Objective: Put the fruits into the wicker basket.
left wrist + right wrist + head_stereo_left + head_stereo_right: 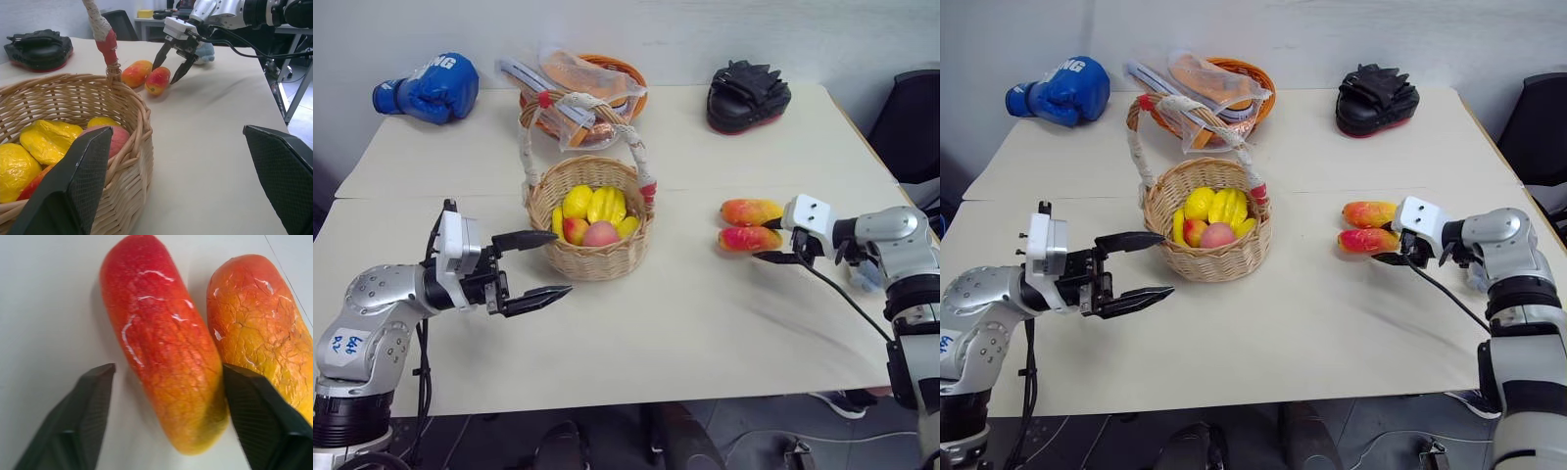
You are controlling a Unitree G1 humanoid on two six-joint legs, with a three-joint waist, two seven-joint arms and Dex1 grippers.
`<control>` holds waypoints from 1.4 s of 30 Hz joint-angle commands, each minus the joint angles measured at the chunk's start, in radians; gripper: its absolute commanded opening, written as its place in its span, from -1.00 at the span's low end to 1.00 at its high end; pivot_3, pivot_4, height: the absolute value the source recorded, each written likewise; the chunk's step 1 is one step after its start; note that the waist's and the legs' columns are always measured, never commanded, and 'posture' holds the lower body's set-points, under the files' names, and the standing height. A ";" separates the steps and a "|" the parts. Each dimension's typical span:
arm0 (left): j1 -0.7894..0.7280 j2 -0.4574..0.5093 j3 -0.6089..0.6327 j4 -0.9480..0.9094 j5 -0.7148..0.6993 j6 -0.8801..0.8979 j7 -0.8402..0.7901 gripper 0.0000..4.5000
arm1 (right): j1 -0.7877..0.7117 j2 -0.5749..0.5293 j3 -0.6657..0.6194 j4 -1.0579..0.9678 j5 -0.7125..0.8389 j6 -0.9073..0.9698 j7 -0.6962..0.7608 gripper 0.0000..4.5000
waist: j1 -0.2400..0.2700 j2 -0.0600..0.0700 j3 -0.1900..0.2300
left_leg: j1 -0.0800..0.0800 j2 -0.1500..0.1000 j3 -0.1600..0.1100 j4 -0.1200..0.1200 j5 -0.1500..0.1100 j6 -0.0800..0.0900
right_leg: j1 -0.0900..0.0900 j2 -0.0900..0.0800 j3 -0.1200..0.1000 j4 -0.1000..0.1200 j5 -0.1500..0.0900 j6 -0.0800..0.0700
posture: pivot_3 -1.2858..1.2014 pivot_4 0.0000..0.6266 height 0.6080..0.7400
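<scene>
Red-orange nearer mango (166, 352) lies on the table (705, 323) between my right gripper (168, 396) fingers, lengthwise, pointing away. Fingers half open, not squeezing. Second mango (259, 333) touches one finger's outside. My left gripper (540, 264), wide open and empty, waits beside the wicker basket (592, 259).

Basket-buried peach (600, 234), farther mango (264, 328) cropped

Your two head cameras look forward and down over the table (705, 323), sharing nearly the same scene. Your left wrist camera looks level past the wicker basket (122, 147) toward the mangoes (146, 77); your right wrist camera sits close above them.
</scene>
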 commanded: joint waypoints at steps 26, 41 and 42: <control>0.209 0.011 0.252 -0.051 -0.112 0.040 0.064 1.00 | 0.075 0.619 -0.225 -1.311 0.915 1.363 -0.866 -0.31 | 0.009 -0.003 -0.002 | -0.012 0.000 -0.004 -0.002 0.002 -0.002 | -0.013 -0.001 -0.003 0.002 0.000 -0.004 | 0.03 -0.52 1.00; 0.171 0.010 0.234 -0.074 -0.129 0.049 0.083 1.00 | 0.084 0.569 -0.031 -1.284 0.707 1.229 -0.746 0.99 | -0.009 -0.004 -0.003 | -0.022 0.000 -0.002 -0.001 0.003 -0.001 | -0.022 -0.001 -0.003 0.003 0.001 -0.002 | 0.03 -0.52 1.00; 0.169 0.011 0.231 -0.074 -0.130 0.051 0.081 1.00 | 0.100 0.541 -0.034 -1.317 0.737 1.224 -0.680 0.99 | -0.008 -0.004 -0.003 | -0.022 0.000 -0.003 -0.001 0.003 -0.001 | -0.022 -0.001 -0.003 0.003 0.001 -0.002 | 0.03 -0.52 1.00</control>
